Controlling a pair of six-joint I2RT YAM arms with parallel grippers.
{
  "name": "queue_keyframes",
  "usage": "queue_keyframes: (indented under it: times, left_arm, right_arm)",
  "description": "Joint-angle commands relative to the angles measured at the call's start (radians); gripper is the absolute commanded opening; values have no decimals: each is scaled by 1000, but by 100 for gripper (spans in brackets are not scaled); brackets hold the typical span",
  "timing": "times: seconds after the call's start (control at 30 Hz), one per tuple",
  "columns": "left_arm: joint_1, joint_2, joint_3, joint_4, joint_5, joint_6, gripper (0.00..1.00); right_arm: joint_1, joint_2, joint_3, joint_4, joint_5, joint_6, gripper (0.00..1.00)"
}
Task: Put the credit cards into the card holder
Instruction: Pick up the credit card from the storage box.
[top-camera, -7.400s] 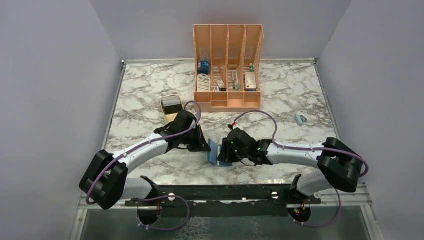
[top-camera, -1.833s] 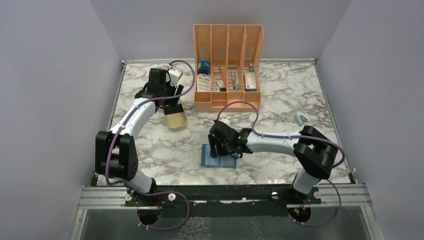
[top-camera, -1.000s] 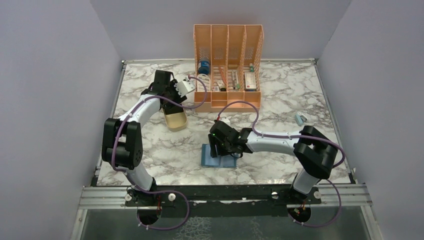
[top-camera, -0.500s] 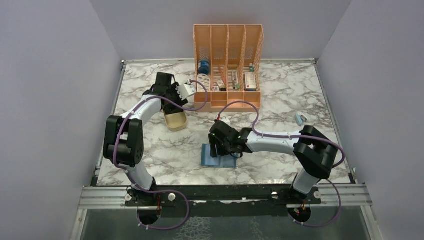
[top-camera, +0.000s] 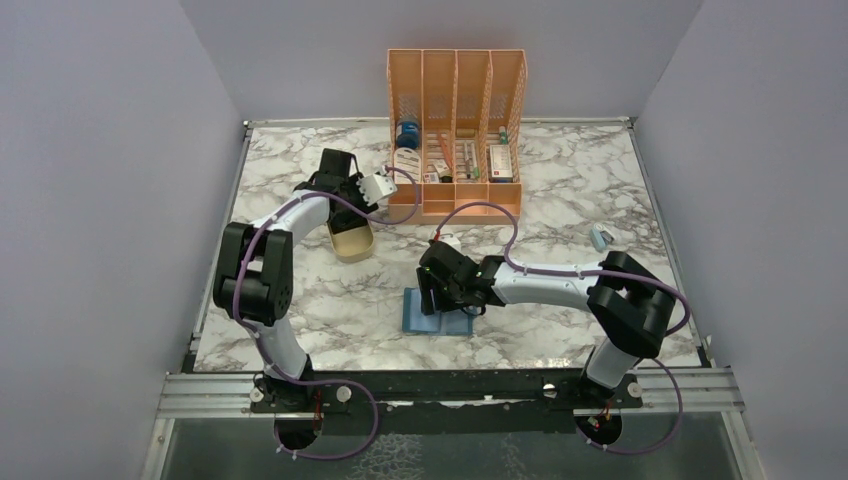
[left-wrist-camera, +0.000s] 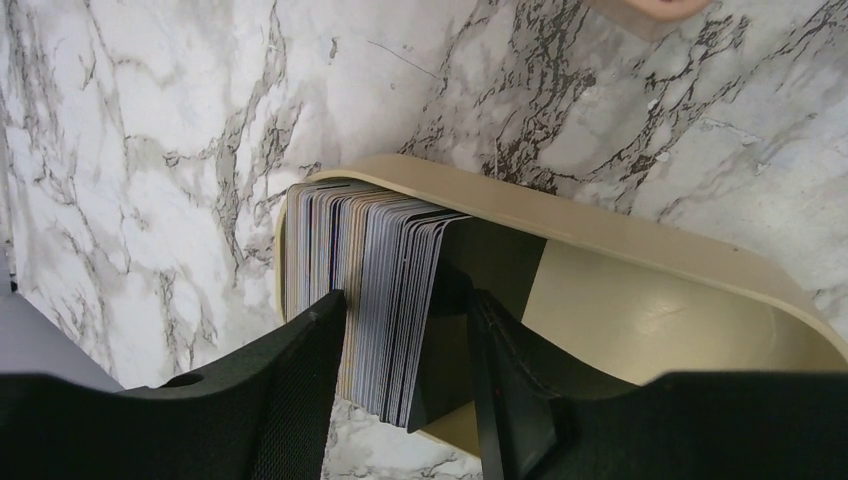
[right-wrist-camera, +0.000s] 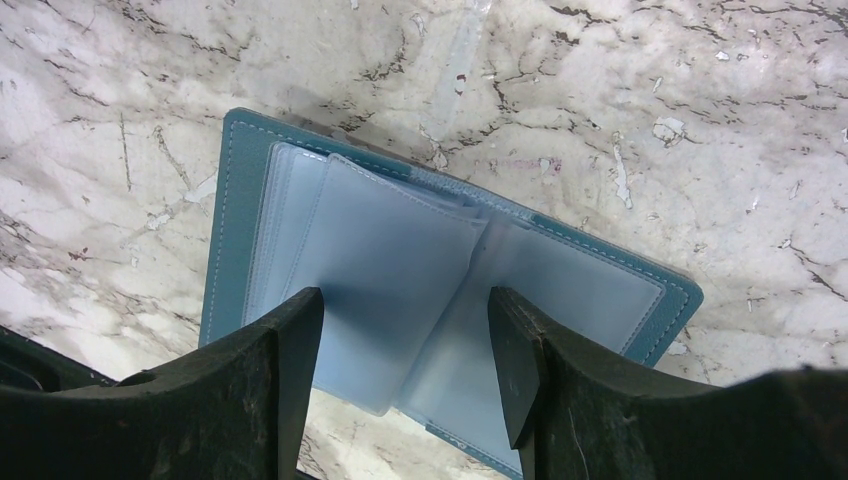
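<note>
Clerk: Where do the task's things stand?

Inspector: The credit cards (left-wrist-camera: 375, 260) stand on edge, packed face to face, at one end of a beige tray (left-wrist-camera: 640, 240). The tray sits toward the far-left corner of the bench (top-camera: 600, 180), just left of an orange organiser (top-camera: 456, 130). The card holder (right-wrist-camera: 590, 285) lies opened flat, clear sleeves up, close to the near edge at about mid-width. It is well apart from the tray.

Clerk: And the claws?

Inspector: The left claw (left-wrist-camera: 405, 310) is down in the tray with a finger on either side of the stack, or of most of it. The card faces are turned toward the fingers, so the closing line runs straight through the pack. Whether the fingers already press on the cards cannot be told. The right claw (right-wrist-camera: 405, 300) is released, its fingers spread either side of a raised sleeve leaf, gripping nothing.

Clerk: What does the coming move turn on?

Inspector: By judgement, the left arm is nearer the cards. It must lift out cards, then carry them rightward and toward the near edge to the holder. The risk is too many cards rising together.

Clerk: Surface and room?

Inspector: The top is smooth and marbled, so thin cards would likely slide on it. Plain lilac-grey walls close in on three sides.
</note>
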Motion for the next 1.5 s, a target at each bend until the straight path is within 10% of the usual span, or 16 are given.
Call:
queue_keyframes:
  times: [0.0, 0.97, 1.47]
  left_arm:
    - [-7, 44, 8, 41, -82, 13, 46]
    - [-52, -27, 9, 11, -122, -30, 0]
    - [-51, -70, 95, -130, -78, -136, 0]
  right_arm:
    - [8, -1, 4, -49, 17, 4, 62]
    - [8, -51, -29, -41, -6, 24, 62]
    - [8, -84, -65, 20, -66, 38, 62]
